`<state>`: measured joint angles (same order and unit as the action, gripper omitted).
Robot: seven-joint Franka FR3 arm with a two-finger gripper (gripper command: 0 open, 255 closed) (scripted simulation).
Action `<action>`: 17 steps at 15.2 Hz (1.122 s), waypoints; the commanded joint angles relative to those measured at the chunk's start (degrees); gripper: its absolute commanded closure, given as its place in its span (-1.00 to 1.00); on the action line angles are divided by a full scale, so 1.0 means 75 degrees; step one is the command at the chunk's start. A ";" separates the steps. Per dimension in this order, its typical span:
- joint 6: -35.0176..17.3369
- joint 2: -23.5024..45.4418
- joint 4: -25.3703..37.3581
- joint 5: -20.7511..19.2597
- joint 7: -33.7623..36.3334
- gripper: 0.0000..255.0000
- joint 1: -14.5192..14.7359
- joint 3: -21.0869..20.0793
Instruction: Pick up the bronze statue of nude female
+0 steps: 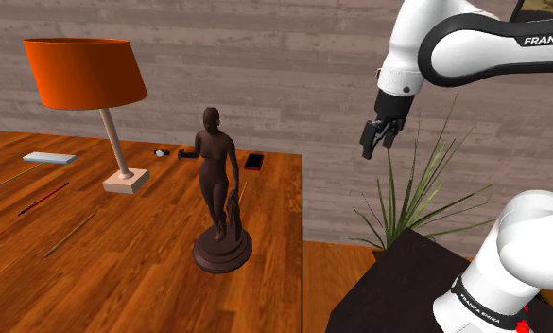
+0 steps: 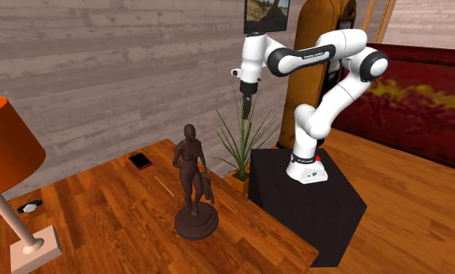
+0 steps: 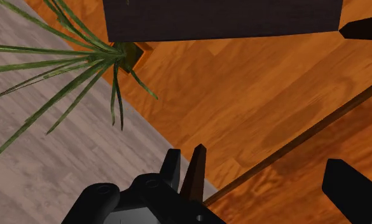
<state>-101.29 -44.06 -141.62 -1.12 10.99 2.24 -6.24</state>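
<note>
The dark brown statue [image 1: 217,189] of a standing nude woman is upright on its round base, near the wooden table's [image 1: 123,274] right edge in the shoulder view. The second exterior view shows the statue [image 2: 193,179] close to the table's [image 2: 124,226] near corner. My black gripper [image 1: 376,147] hangs high in the air, well off to the statue's right and above the potted plant, pointing down. In the second exterior view the gripper [image 2: 247,109] is behind and above the statue. The wrist view shows the gripper [image 3: 270,172] open, nothing between its fingers [image 3: 197,168].
An orange-shaded lamp [image 1: 85,76] stands left of the statue. A dark phone [image 1: 254,162], a white flat slab [image 1: 49,157] and thin sticks lie on the table. A spiky green plant [image 1: 416,203] sits on the floor between the table and the black stand [image 1: 397,293].
</note>
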 commanded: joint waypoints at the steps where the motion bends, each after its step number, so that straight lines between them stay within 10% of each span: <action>1: -0.0389 0.0114 -0.0058 0.0166 0.0289 -1.00 0.0118 -0.0265; 17: -0.4103 0.2629 0.0346 0.0144 0.3062 -1.00 0.0263 -0.2914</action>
<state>-130.23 -26.08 -139.72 0.72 32.14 4.58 -26.57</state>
